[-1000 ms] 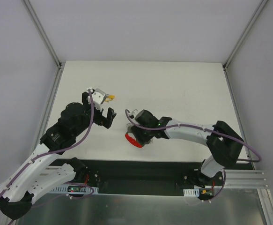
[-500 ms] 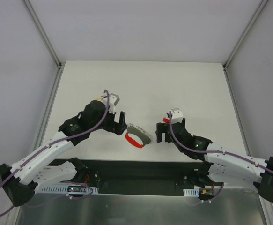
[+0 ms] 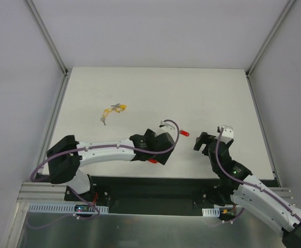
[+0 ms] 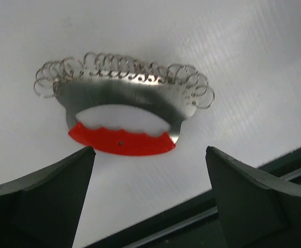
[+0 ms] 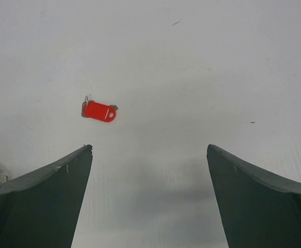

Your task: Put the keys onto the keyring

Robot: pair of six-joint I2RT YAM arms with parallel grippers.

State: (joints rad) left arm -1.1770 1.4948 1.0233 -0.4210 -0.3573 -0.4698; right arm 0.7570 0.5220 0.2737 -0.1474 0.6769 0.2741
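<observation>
Lower the left claw [image 4: 149, 155], spread wide and empty, onto the keyring [image 4: 123, 111], lying flat on the desk [image 4: 243, 62] just ahead of it, near the front edge. Aim for the red crescent [image 4: 120, 145], the nearer and probably stiffer half. Avoid pinching the wire loops [image 4: 114, 64] along the far side, likely to flex and slip. Turn the wrist to straddle the crescent, one side inside the opening and one outside, then close firmly and lift just enough to leave the coil free. Bring the right claw [image 5: 150, 150], likewise wide open and holding nothing, forward and leftward to the red-tagged key [image 5: 99, 111], lying alone just right of the keyring. Leave the yellow-tagged key [image 3: 120, 108], well apart toward the far left, for later. Beware of nudging the keyring sideways while descending.
</observation>
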